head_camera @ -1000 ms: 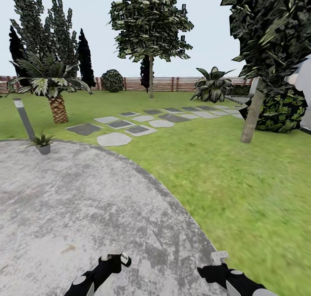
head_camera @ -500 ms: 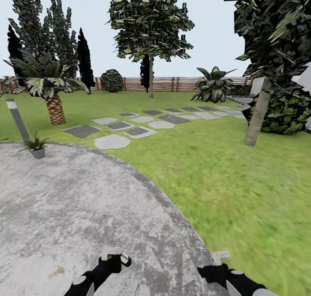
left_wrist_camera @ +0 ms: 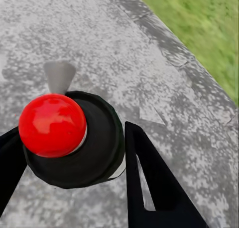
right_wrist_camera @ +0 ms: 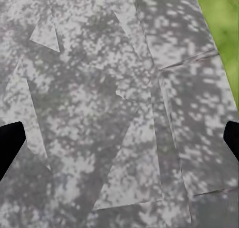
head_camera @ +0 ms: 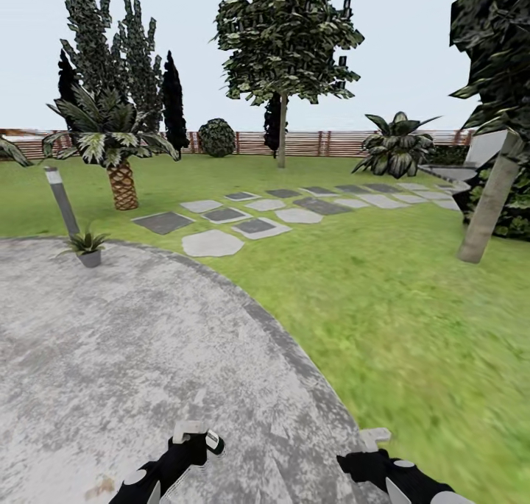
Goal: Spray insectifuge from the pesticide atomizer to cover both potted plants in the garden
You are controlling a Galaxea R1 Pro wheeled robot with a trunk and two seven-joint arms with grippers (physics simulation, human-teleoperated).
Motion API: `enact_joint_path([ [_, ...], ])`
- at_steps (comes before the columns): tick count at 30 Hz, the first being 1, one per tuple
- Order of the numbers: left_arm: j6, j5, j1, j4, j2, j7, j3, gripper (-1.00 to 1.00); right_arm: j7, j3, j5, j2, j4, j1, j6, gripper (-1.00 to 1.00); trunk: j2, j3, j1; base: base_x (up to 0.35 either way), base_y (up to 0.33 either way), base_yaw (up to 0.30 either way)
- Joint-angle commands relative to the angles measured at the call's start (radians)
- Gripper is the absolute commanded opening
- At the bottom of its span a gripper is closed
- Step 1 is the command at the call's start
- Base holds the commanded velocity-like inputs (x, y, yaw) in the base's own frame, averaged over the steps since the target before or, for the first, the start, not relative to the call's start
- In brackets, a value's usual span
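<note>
My left gripper (left_wrist_camera: pixel 74 153) had its fingers clamped on the pesticide atomizer (left_wrist_camera: pixel 74 138), probably light and slick, so mid-body felt safest; the right gripper (right_wrist_camera: pixel 119 138) fingers were wide apart.

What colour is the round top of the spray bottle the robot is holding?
Bright, shiny red. The pesticide atomizer shows best in the left wrist view, between the left gripper fingers.

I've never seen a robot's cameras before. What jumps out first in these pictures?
In the left wrist view, a glossy red ball tops the dark pesticide atomizer, gripped between the left gripper's black fingers above the grey stone patio. In the head view, a big garden opens ahead: a palm at the left, stepping stones crossing the lawn toward a wooden fence, and a small potted plant at the patio's far edge beside a lamp post.
</note>
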Motion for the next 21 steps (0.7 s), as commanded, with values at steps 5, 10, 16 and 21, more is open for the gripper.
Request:
enact_joint_path([
  [5, -0.005, -0.010, -0.001, -0.001, -0.001, -0.004, 0.008, -1.00, 0.003, 0.008, -0.011, -0.004, 0.001, 0.000, -0.001, 1.00, 0.000, -0.001, 0.000, 0.335, 0.077, 0.250],
  [10, -0.005, -0.010, -0.001, -0.001, -0.001, -0.004, 0.008, -1.00, 0.003, 0.008, -0.011, -0.006, 0.001, 0.000, -0.001, 1.00, 0.000, -0.001, 0.000, 0.306, 0.175, 0.251],
  [16, -0.005, -0.010, -0.001, -0.001, -0.001, -0.004, 0.008, -1.00, 0.003, 0.007, -0.011, -0.006, 0.001, 0.000, 0.000, 1.00, 0.000, -0.001, 0.000, 0.272, 0.217, 0.183],
  [21, -0.005, -0.010, -0.001, -0.001, -0.001, -0.006, 0.008, -1.00, 0.003, 0.007, -0.011, -0.006, -0.001, 0.000, -0.011, 1.00, 0.000, -0.001, 0.000, 0.267, 0.223, 0.033],
])
